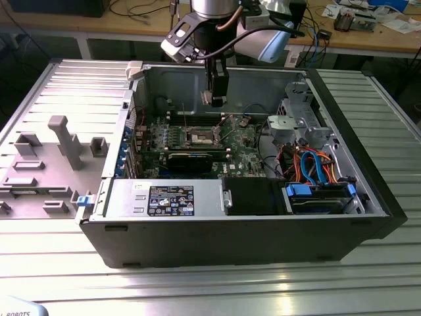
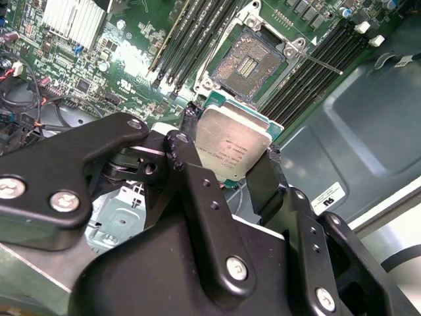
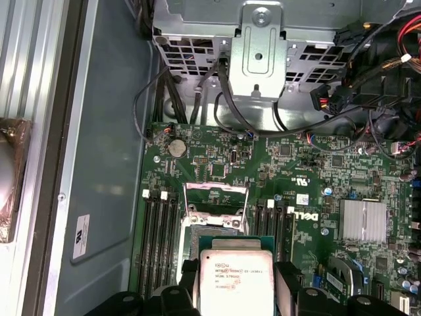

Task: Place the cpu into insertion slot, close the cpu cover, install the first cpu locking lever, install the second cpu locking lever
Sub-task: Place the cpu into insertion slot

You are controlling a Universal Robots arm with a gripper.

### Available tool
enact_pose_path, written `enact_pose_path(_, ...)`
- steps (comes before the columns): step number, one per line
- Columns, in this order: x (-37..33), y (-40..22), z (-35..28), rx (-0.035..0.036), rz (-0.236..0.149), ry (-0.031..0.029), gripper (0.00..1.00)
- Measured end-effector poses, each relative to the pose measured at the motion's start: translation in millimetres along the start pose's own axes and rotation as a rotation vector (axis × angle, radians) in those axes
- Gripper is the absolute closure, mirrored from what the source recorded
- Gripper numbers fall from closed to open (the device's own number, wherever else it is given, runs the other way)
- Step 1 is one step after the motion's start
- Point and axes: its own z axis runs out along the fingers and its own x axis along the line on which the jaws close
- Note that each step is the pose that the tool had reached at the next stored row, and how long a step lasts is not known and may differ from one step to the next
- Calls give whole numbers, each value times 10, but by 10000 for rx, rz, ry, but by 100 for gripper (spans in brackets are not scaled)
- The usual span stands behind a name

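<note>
- One gripper (image 1: 215, 99) hung inside the open computer case (image 1: 230, 237), over the green motherboard (image 1: 243, 148).
- Its jaws were closed down to about a chip's width and clamped on the cpu (image 2: 231, 141), with a black finger (image 2: 194, 184) pressed against each of two opposite edges.
- The cpu (image 3: 235, 280) sat squarely between the jaws. Its silver-grey top faced both wrist cameras, and a thin green rim showed along its outer edge.
- Beneath the jaws and a little ahead of them lay the insertion slot (image 2: 248, 62), its field of contacts bare. The cpu was held clear above it, not touching and not seated.
- The cpu cover (image 3: 215, 187), a thin silvery frame, stood tilted up off the slot just beyond the cpu's far edge from the jaws.
- Rows of dark memory slots (image 3: 158, 230) ran along the board on both sides of the slot, flanking the line of the jaws.
- A ribbed silver heatsink (image 3: 362, 220) sat on the board well off to one side of the jaws.
</note>
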Motion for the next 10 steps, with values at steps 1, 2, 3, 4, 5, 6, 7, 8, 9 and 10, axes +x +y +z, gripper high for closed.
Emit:
enact_pose_path(1,0,-1,1,0,7,0,46)
enact_pose_path(2,0,-2,1,0,17,-2,46)
enact_pose_path(3,0,-3,2,-1,31,-2,46)
enact_pose_path(4,0,-5,2,-1,43,-3,46)
enact_pose_path(5,0,-5,2,-1,48,-4,46)
enact_pose_path(6,0,-5,2,-1,51,-4,46)
enact_pose_path(7,0,-6,2,-1,59,-4,46)
enact_pose_path(8,0,-6,2,-1,60,-5,46)
enact_pose_path(9,0,-6,4,-1,60,-5,46)
enact_pose_path(10,0,-6,6,-1,61,-5,46)
